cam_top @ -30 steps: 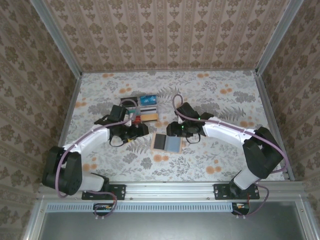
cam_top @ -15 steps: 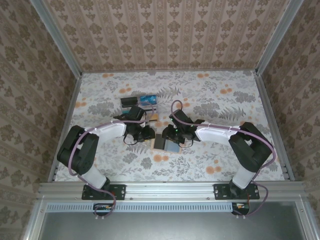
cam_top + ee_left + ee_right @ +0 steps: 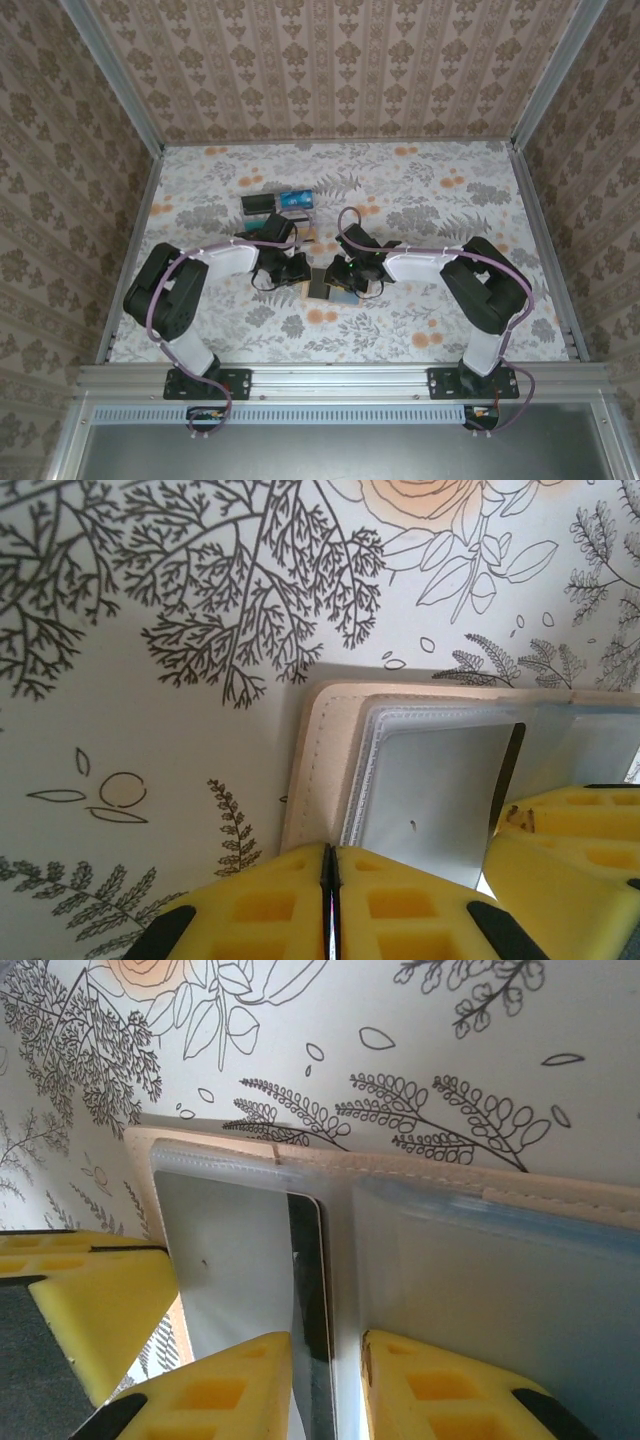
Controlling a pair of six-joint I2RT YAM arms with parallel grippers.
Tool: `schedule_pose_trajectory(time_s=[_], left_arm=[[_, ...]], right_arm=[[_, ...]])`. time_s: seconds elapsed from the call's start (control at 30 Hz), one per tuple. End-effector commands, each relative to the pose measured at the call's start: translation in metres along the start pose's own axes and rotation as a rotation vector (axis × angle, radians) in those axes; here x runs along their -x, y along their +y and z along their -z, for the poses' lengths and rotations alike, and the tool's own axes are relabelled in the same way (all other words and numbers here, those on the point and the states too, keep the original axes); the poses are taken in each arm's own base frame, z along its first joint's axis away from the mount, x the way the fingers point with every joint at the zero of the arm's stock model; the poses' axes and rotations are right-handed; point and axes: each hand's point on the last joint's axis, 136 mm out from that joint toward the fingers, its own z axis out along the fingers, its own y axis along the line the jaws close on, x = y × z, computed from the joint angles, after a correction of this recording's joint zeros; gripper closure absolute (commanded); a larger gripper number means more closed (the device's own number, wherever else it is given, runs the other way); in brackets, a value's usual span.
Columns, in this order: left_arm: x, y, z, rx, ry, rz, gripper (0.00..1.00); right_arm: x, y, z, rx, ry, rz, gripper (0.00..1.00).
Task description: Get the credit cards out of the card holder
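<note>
The tan card holder (image 3: 330, 286) lies open on the floral table between both grippers. My left gripper (image 3: 302, 270) is shut, and its yellow tips (image 3: 330, 865) sit at the holder's tan left edge (image 3: 318, 760). I cannot tell if they pinch it. My right gripper (image 3: 347, 277) is open over the holder's fold. A narrow gap between its tips (image 3: 326, 1348) straddles the exposed edge of a black card (image 3: 306, 1290). That card pokes out of the left clear pocket, under a pale grey face (image 3: 225, 1260). Two freed credit cards, black (image 3: 258, 203) and blue (image 3: 297, 198), lie behind the left arm.
More loose cards lie partly hidden under the left forearm (image 3: 306, 232). The right arm's yellow finger (image 3: 570, 830) crowds the holder from the right, and the left arm's finger (image 3: 90, 1300) crowds it from the left. Patterned walls (image 3: 330, 70) enclose the table.
The left arm came down to the holder's left edge and its jaws closed. The right gripper slid left over the holder's fold and narrowed.
</note>
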Motion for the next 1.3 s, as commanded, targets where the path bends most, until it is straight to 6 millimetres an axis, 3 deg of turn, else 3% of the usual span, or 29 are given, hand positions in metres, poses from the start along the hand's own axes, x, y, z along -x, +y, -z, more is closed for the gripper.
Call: schedule_pose_trajectory(time_s=[0.0,0.57,0.77,1.1,1.27], left_arm=[[-0.011,0.009,-0.009,0.022,0.040,0.024,0.89],[-0.021,0.017,-0.018,0.055,0.077,0.031,0.94],[-0.022,0.017,-0.018,0.059,0.079,0.029,0.94],[-0.021,0.023,-0.014,0.090,0.069,0.027,0.89],[-0.020,0.021,-0.015,0.085,0.071,0.020,0.89]], right_arm=[[-0.001,0.004,-0.004,0.017,0.025,0.025,0.72],[0.002,0.014,-0.006,0.139,0.034,0.073,0.89],[-0.001,0.023,-0.003,0.192,0.046,0.108,0.91],[0.001,-0.006,0.021,0.102,-0.003,0.110,0.99],[-0.002,-0.015,0.019,0.094,0.003,0.093,1.00]])
